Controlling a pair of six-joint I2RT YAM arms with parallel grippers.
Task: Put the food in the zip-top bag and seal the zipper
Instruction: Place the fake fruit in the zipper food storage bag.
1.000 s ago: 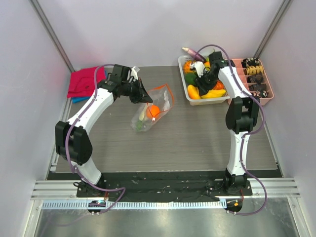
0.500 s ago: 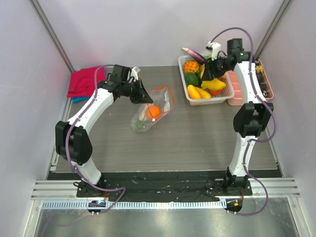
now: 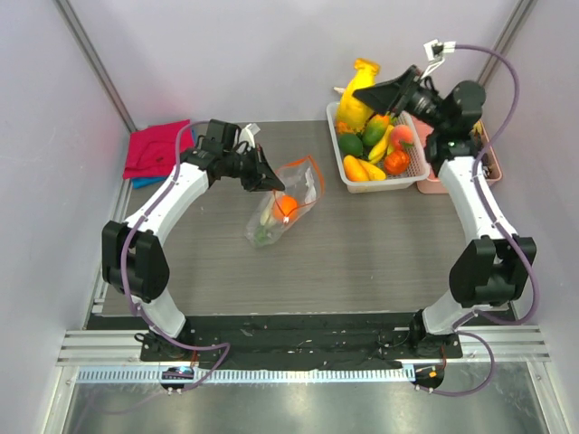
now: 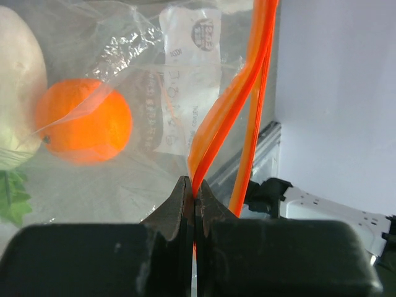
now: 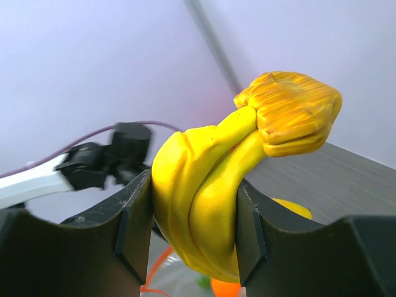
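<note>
R arm has swung up since a sec ago: banana point(image 3: 355, 98) now clear of basket point(image 3: 384, 187), clamped in R gripper point(image 3: 380, 93), long axis near upright. Bag point(image 3: 294, 194) sits on table well to robot's left and lower; L gripper point(image 3: 265, 178) pinches one lip of its zipper point(image 4: 229, 105).

Yellow banana point(image 5: 204, 185), orange-red zipper point(image 4: 223, 111) on clear bag point(image 4: 124, 49), bright orange fruit point(image 4: 83, 120), white label point(image 4: 185, 74) — dark print, red cloth point(image 3: 154, 152)

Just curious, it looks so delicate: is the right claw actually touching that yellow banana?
Touching. The right wrist view shows the right gripper squeezing the banana from both sides.
</note>
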